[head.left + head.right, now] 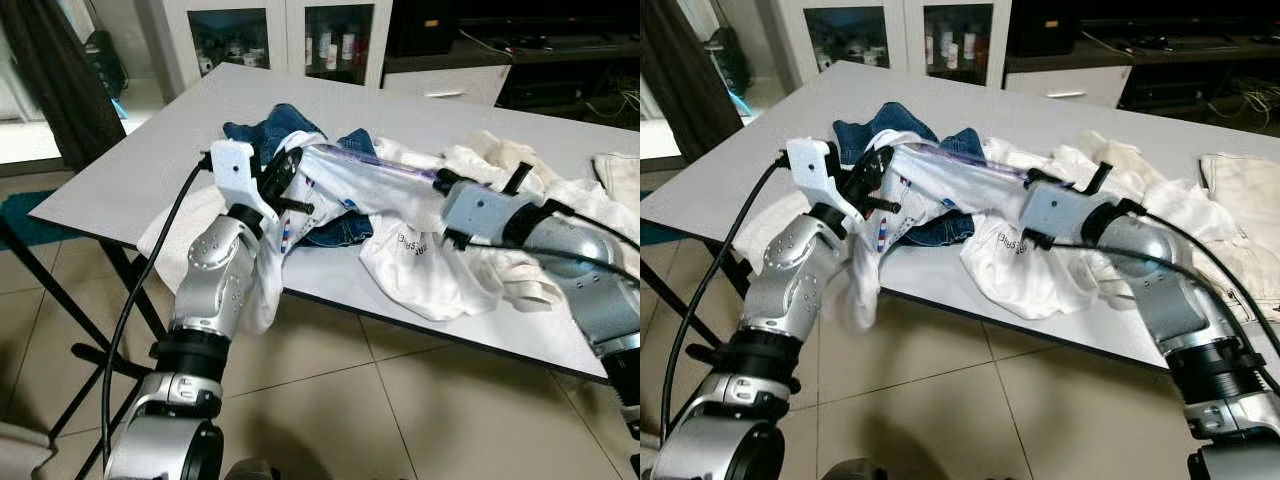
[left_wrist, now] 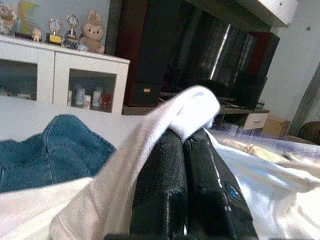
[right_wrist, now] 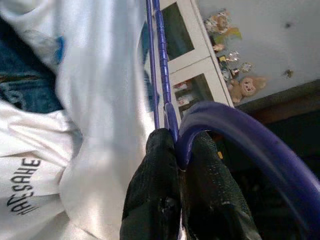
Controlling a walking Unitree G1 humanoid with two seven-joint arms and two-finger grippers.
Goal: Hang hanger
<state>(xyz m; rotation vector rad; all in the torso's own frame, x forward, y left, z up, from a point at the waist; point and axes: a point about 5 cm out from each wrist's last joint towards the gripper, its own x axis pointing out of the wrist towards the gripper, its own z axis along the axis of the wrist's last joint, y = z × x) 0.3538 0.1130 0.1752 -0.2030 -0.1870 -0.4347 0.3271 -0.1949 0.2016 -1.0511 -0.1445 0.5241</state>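
Writing: the white T-shirt [image 1: 425, 270] at centre frame, lying just short of the table's near edge, carries dark block letters; in the right wrist view they read roughly "HAESAHE", not sure of every letter. Small coloured print on the white garment [image 1: 330, 195] is too small to read.

Purple hanger [image 3: 240, 145]: the right gripper [image 3: 177, 150] has its fingers pressed together on it where hook meets bar, centre of the right wrist view. In the head views the hanger [image 1: 960, 158] lies inside the white garment, upper centre, above the clothes pile.

Left gripper [image 2: 185, 150]: fingers pressed together, pinching a fold of the white garment, left of centre in the head views. Behind it lie blue jeans [image 1: 275, 130].

Edges: white table [image 1: 140, 170] runs diagonally; its near edge crosses from mid left to lower right. Clothes overhang that edge at left. More pale cloth [image 1: 615, 175] at the right edge. Bare tabletop at upper left and along the far side. Tiled floor [image 1: 330, 400] fills the lower frame. White glass-door cabinet [image 1: 270, 35] at top, just beyond the table's far corner.
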